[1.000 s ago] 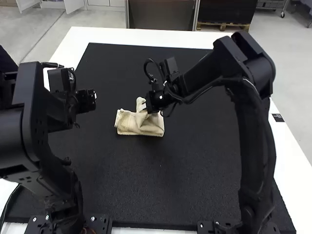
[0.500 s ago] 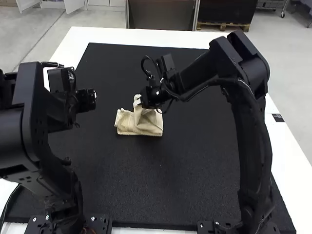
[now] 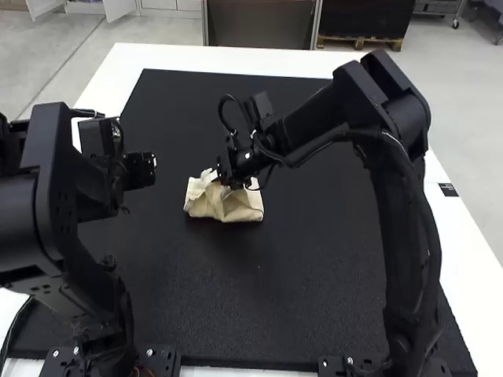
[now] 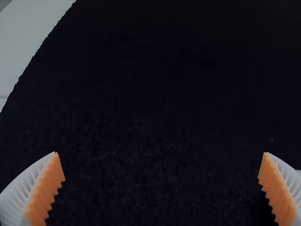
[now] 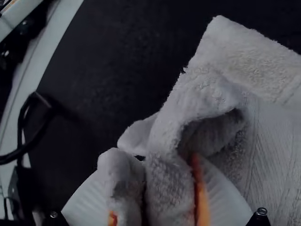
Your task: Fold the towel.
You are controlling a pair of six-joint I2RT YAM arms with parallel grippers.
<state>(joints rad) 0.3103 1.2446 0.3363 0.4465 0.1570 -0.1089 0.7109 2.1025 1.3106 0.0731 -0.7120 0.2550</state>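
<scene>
Your left end effector [image 4: 160, 153] stood wide open, well apart from the towel [image 3: 225, 206], which lay to its right on the black mat [image 3: 306, 267], partly folded, its long axis running left to right. Your right end effector [image 5: 149, 188], the nearer, was letting go of a bunched fold toward the towel's far side, so the next fold seemed its job.
</scene>
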